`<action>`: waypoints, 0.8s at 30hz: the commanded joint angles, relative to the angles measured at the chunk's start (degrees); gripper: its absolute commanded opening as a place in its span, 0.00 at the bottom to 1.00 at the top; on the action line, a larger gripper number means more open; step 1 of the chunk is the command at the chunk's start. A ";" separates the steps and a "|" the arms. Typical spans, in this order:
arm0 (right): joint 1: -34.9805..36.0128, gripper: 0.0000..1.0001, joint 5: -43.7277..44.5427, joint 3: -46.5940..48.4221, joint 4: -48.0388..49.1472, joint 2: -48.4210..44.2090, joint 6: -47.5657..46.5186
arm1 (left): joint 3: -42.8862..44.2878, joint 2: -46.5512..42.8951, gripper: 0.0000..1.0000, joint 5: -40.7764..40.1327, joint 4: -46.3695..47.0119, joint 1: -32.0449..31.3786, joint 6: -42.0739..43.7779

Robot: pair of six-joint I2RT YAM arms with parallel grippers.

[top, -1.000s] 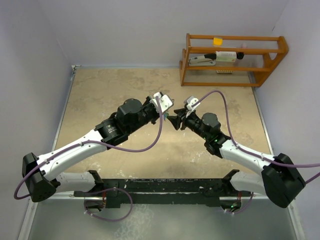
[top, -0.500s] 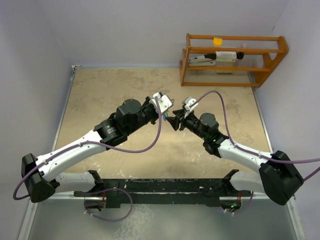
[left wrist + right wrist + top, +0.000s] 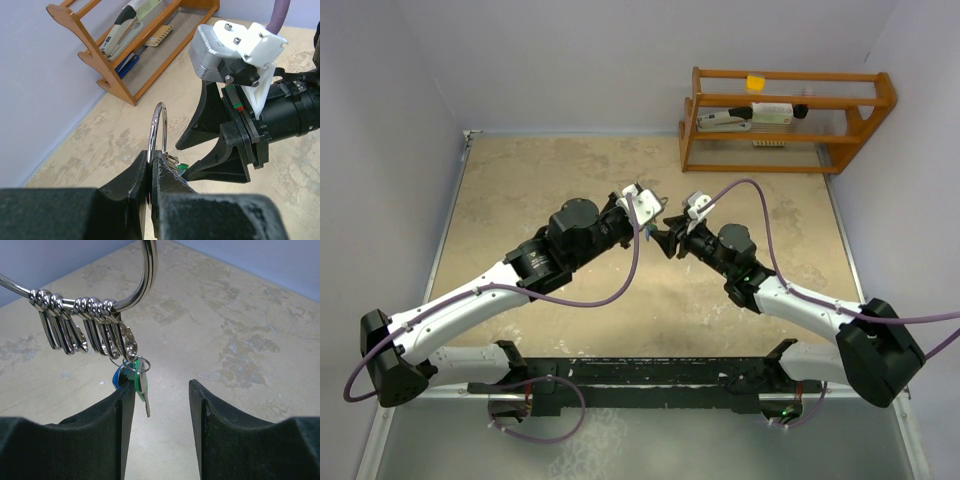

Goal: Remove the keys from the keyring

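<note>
Compared with a second ago, the right gripper (image 3: 667, 236) is sitting closer to the left gripper (image 3: 151, 162), and both are lying slightly further out from the arm bases. From overhead the two tools are almost meeting nose to nose, but the keyring and keys are too small to make out there.

The left wrist camera is filling that gap. The left gripper's jaws are pressing shut on the lower edge of the keyring (image 3: 158, 122), which is standing upright on edge just above its fingertips. The right gripper's spread fingers are waiting right behind it.

The right wrist camera is giving the clearest look at the keys (image 3: 137, 382). They are dangling below a row of silver clips (image 3: 82, 325) threaded on the keyring. They are hanging in the gap between the right gripper's partly open fingers, close against one finger; whether they are touching it I cannot tell. That gripper is gripping nothing.

The green head (image 3: 135, 386) is overlapping the blue head (image 3: 118, 377), so the number of keys is staying unclear. The frame is cutting off the top of the keyring.

Well beyond both grippers, a wooden rack (image 3: 785, 150) is holding a stapler (image 3: 725, 120) at the far edge of the table (image 3: 540, 190). A purple cable (image 3: 640, 255) is looping across the left arm and covering part of it.
</note>
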 commanded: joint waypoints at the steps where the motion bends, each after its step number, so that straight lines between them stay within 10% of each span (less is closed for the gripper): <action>1: 0.40 0.49 0.84 3.12 3.84 0.53 -1.12 | 1.92 -2.08 0.00 0.50 3.69 -0.38 0.10; 24: 0.91 0.49 0.73 4.80 5.52 2.69 -1.60 | 1.48 -2.33 0.00 0.67 4.30 -0.51 -0.52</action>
